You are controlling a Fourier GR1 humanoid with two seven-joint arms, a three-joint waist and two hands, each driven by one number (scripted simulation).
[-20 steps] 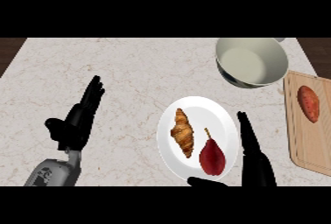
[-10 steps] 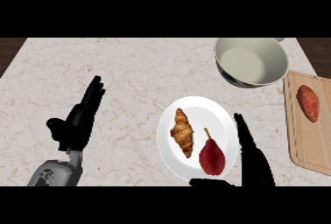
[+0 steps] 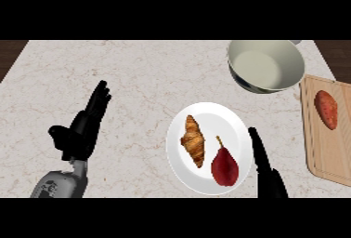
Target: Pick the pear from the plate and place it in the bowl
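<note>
A dark red pear (image 3: 224, 166) lies on the white plate (image 3: 226, 120), stem pointing up the view, with a croissant (image 3: 194, 145) beside it on the left. The pale bowl (image 3: 266, 65) stands at the back right, upright. My right hand (image 3: 262, 160) is open with straight fingers, just to the right of the pear at the plate's rim, not touching the fruit. At the left, well away from the plate, rests my open left hand (image 3: 82, 128), fingers up.
A wooden cutting board (image 3: 322, 148) with a reddish sweet potato (image 3: 326, 108) on it lies at the right edge, close beside my right hand. The marble counter (image 3: 137, 69) spreads between the left hand and the plate.
My right hand has slid slightly down and toward the plate, closing in on the pear's right side. The left hand, pear and bowl have not moved.
</note>
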